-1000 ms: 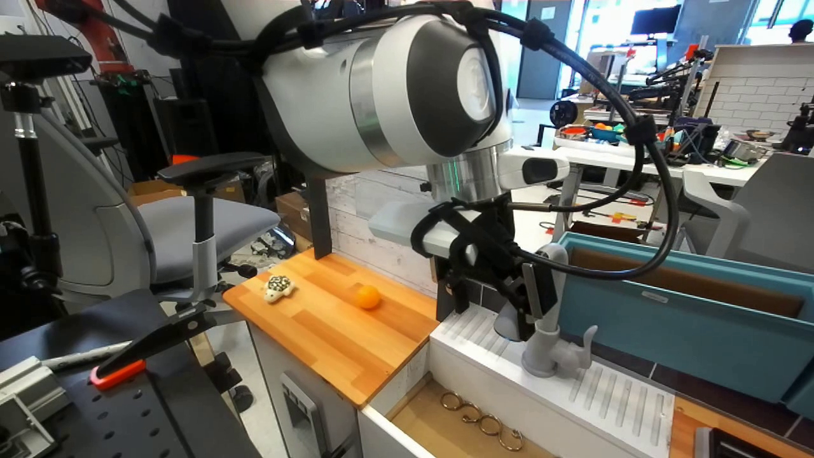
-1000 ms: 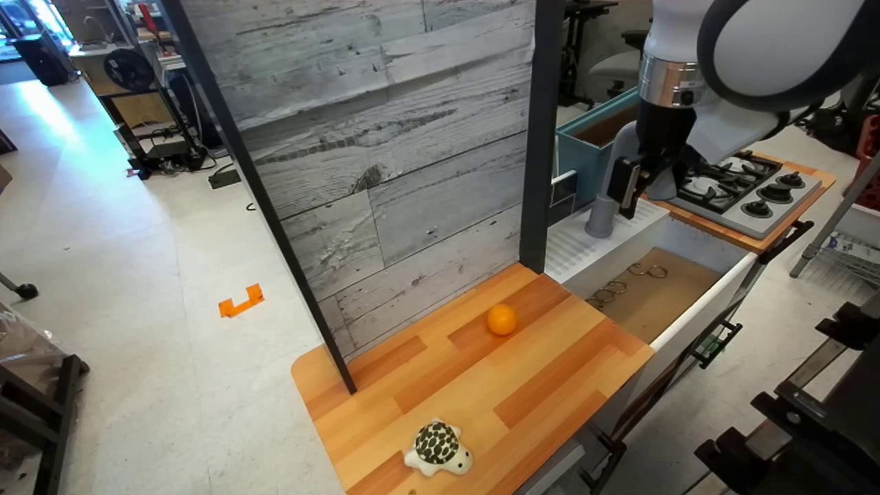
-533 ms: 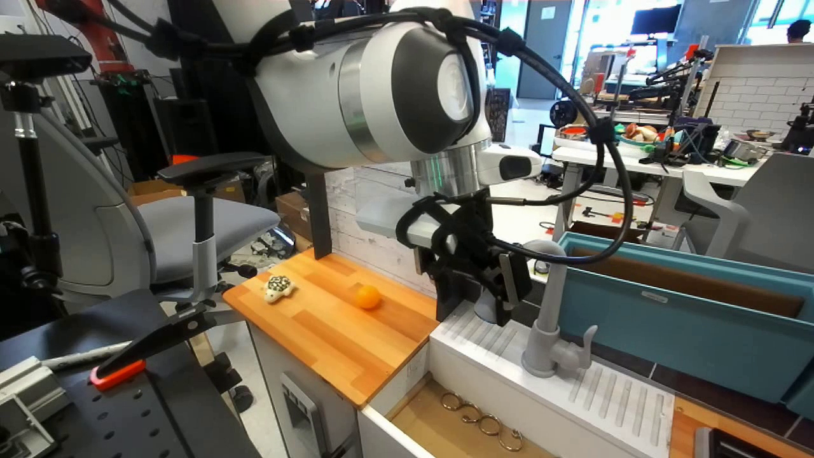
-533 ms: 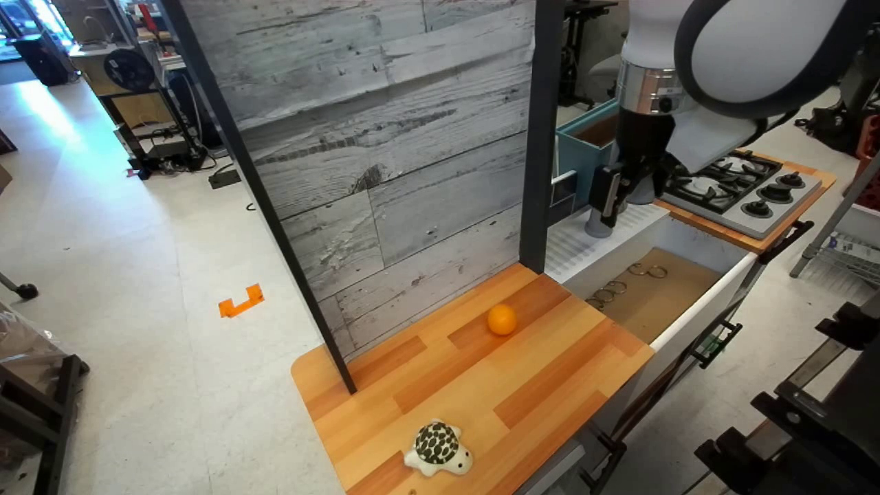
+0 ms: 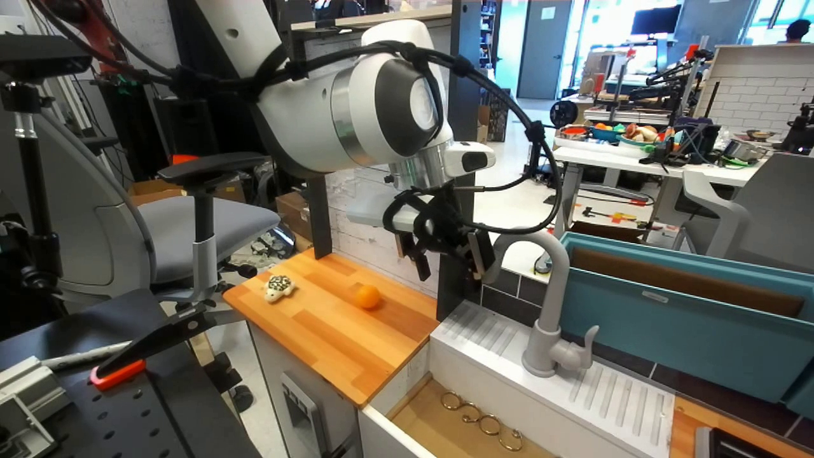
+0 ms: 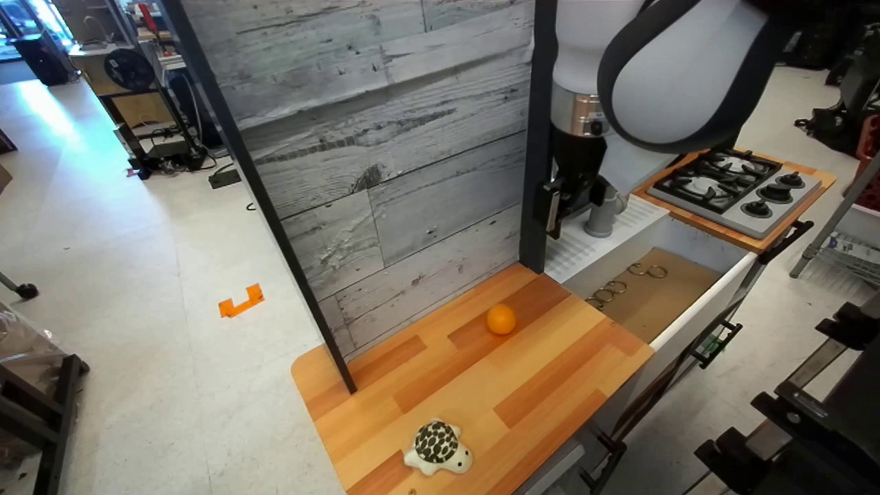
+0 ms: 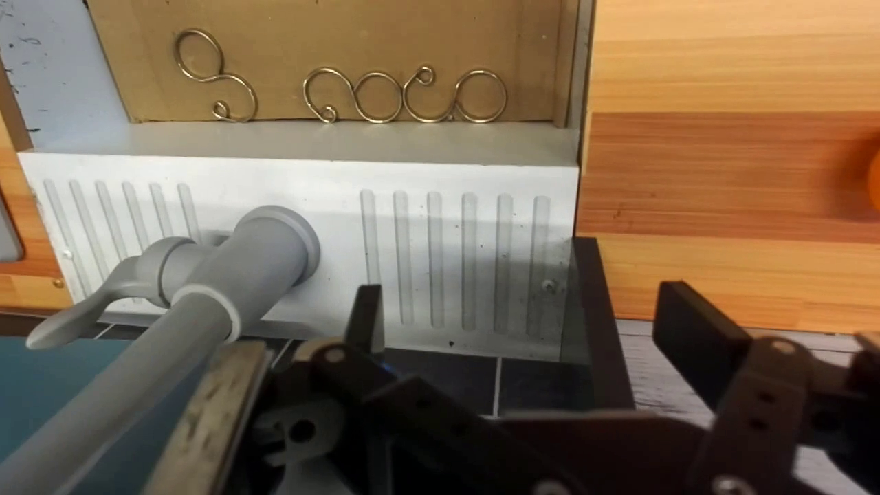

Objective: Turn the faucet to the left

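My jaws are spread wide, just beside the spout end (image 5: 498, 257) of the light grey gooseneck faucet (image 5: 552, 305). Whether one touches it, I cannot tell.

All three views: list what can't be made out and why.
Contact between gripper and faucet: unclear; in an exterior view, one finger overlaps the spout.
Faucet above its base: in an exterior view, mostly hidden behind gripper and arm.
Spout: cut off at the wrist view's lower left.
Orange ball: mostly cut off by the wrist view's right edge.
Stove: mostly cut off by an exterior view's bottom edge.
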Robot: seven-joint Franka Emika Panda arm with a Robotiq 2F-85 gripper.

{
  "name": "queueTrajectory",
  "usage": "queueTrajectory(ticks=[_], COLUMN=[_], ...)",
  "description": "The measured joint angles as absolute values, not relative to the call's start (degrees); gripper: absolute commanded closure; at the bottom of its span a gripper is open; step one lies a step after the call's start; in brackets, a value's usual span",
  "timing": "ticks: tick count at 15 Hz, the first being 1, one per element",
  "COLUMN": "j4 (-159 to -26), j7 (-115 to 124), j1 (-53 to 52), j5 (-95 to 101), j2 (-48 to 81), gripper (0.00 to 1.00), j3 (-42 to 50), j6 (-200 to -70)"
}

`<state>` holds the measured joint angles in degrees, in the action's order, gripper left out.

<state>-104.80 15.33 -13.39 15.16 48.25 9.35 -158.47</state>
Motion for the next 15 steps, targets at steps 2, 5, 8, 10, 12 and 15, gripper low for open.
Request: queueTrajectory(ticks=[2,5,8,10,12,15], j4=[-104.6,-104.7,-105.1,-105.6,-106.6,-108.9], j7=[15.1,14.3,12.0,9.9,8.3,6.8], j1=[-13.5,-13.3,-12.3,-11.1,-10.1,-9.6], j5=[15.2,15.1,15.0,14.2,13.8,13.4], j2=[48.8,49.0,48.5,47.5,46.1,43.6], gripper=[0.0,0.0,0.0,0.0,0.0,0.0], j3=[9.5,8.8,7.1,5.2,3.7,1.8], j6=[-158.4,-156.2,-151.8,-148.5,-145.7,-143.3])
